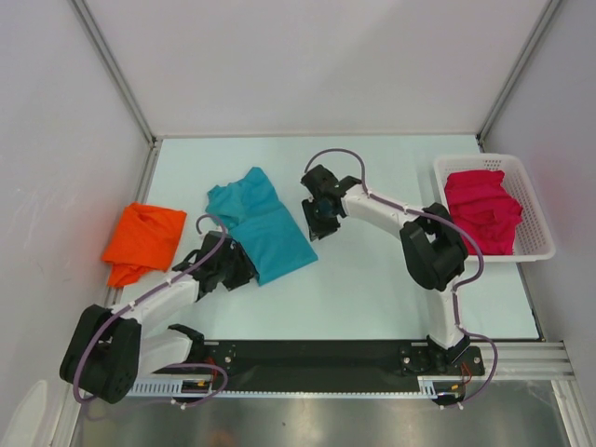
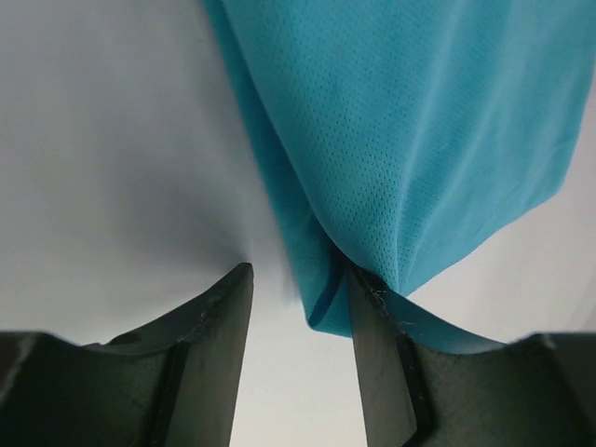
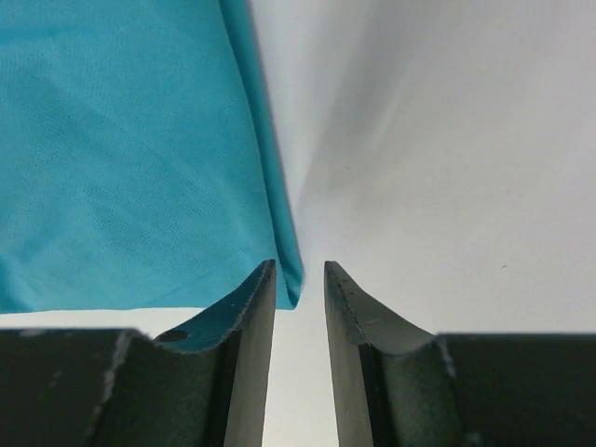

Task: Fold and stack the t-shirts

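Observation:
The teal t-shirt (image 1: pixel 263 228) lies partly folded at the table's middle left. My left gripper (image 1: pixel 244 270) is at its near left edge. In the left wrist view this gripper (image 2: pixel 300 272) is open, and a corner of the teal t-shirt (image 2: pixel 410 140) hangs between the jaws and drapes over the right finger (image 2: pixel 377 372). My right gripper (image 1: pixel 314 222) is at the shirt's right edge. In the right wrist view it (image 3: pixel 300 264) is narrowly open, with the teal t-shirt's (image 3: pixel 121 158) corner beside its left finger (image 3: pixel 251 354). The orange t-shirt (image 1: pixel 144 240) lies folded at the far left. The magenta t-shirt (image 1: pixel 481 209) lies crumpled in the basket.
A white slotted basket (image 1: pixel 538 214) stands at the table's right edge. White walls with metal posts close off the left, back and right sides. The arm bases sit on a black rail (image 1: pixel 317 358) at the near edge.

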`<state>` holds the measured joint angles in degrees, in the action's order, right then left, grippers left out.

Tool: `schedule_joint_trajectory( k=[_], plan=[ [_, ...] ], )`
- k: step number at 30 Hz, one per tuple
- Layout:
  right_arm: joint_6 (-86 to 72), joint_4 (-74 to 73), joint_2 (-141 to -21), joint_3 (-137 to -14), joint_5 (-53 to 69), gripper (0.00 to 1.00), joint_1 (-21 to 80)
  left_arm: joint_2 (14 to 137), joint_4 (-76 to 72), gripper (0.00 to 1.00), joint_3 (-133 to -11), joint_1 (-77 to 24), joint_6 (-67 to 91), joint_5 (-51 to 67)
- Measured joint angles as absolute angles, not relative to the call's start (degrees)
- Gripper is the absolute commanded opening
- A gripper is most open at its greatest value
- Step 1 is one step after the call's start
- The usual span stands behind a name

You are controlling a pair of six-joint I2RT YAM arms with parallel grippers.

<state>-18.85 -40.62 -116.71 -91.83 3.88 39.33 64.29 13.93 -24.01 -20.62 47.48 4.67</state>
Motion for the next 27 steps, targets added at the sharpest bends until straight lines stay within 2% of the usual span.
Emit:
schedule_joint_trajectory(
  k=[15,27],
  plan=[
    [-19.9,-37.1,-116.5,-86.4,4.0,0.32,41.8,66.0,6.9,0.51,-22.5,-22.4,50.6,4.9],
    [-21.1,-34.4,-117.6,-84.7,5.0,0.31,42.0,58.4,14.9,0.50,-22.2,-23.4,50.6,2.7]
  ],
)
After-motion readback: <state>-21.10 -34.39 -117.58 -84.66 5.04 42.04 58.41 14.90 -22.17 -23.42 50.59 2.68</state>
